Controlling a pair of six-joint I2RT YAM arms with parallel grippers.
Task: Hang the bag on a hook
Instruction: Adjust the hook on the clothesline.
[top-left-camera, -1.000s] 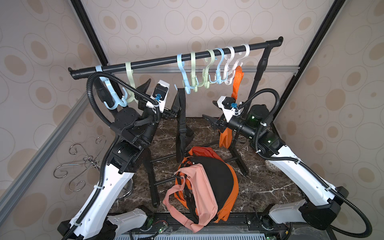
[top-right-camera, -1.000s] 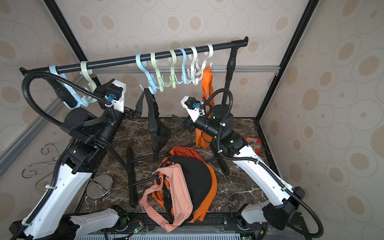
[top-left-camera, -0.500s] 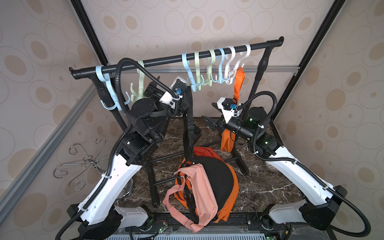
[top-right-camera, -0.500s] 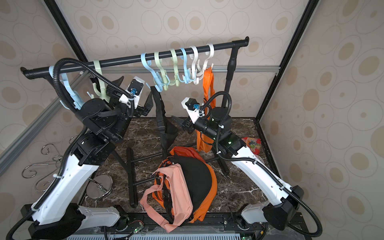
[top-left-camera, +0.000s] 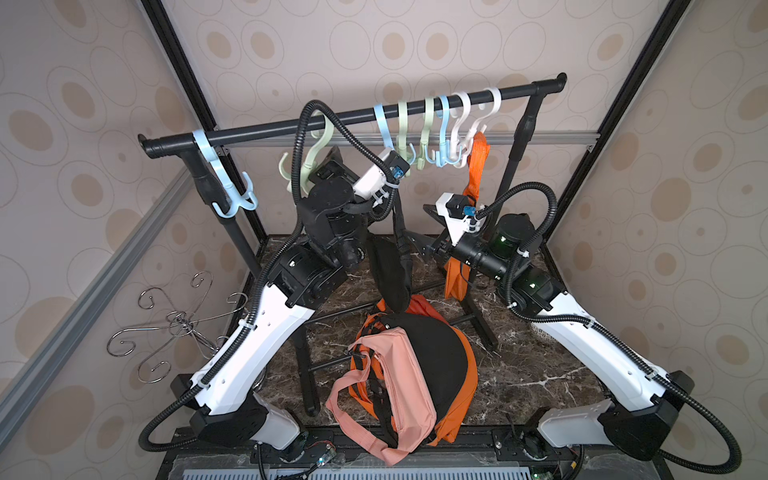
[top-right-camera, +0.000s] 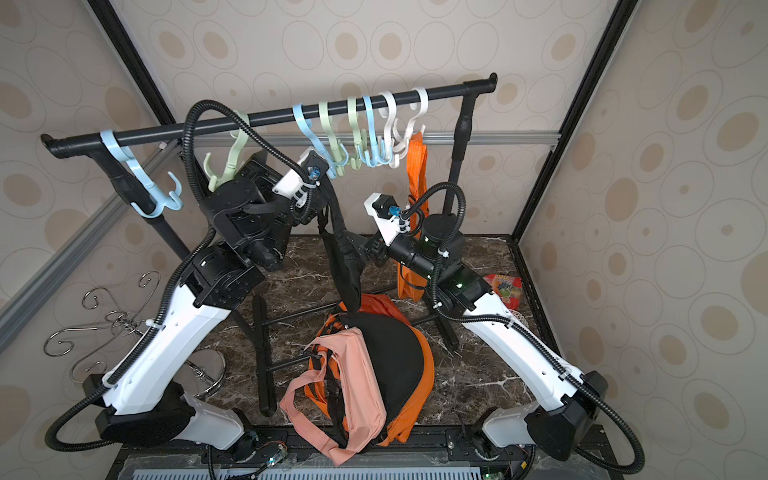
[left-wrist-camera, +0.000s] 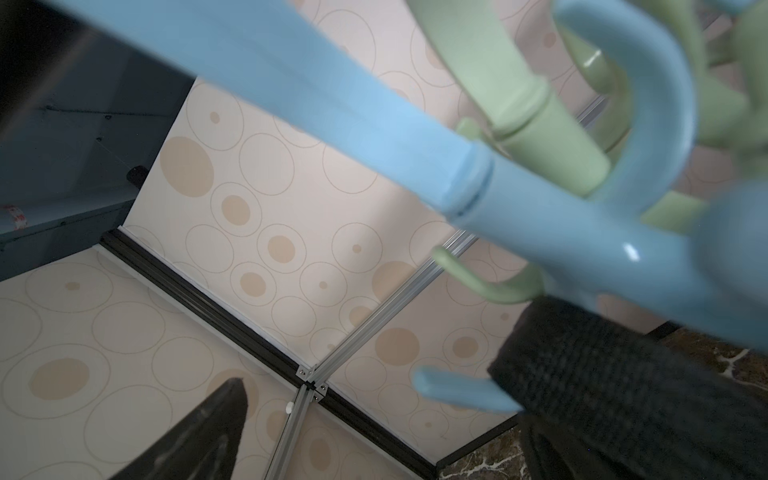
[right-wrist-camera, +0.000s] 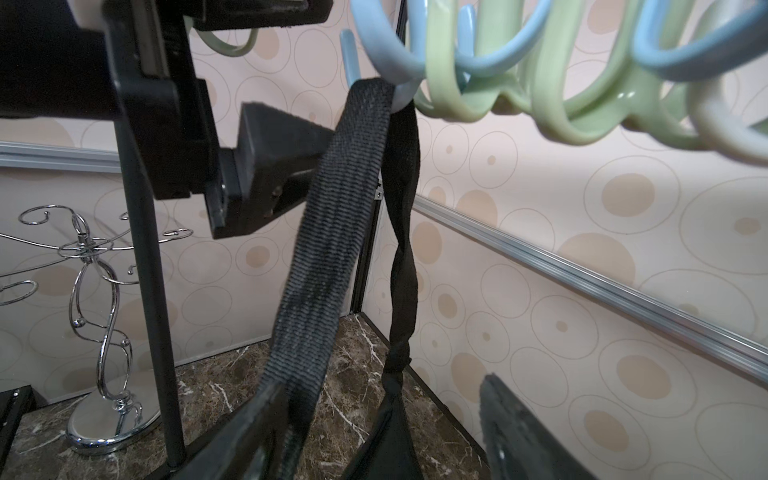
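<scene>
One black woven strap (right-wrist-camera: 332, 216) of the black fabric bag (top-left-camera: 390, 270) sits on a pale blue plastic hook (right-wrist-camera: 390, 62); left gripper (left-wrist-camera: 378, 399) gapes wide, right gripper (right-wrist-camera: 382, 384) straddles it unclamped; withdrawal likely remains.

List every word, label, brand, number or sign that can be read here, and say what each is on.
No text here can be read.
Colourful packet on the marble tabletop: print too small to read.
Red-and-white sticker at the edge of the left wrist view: blurred, unreadable.
</scene>
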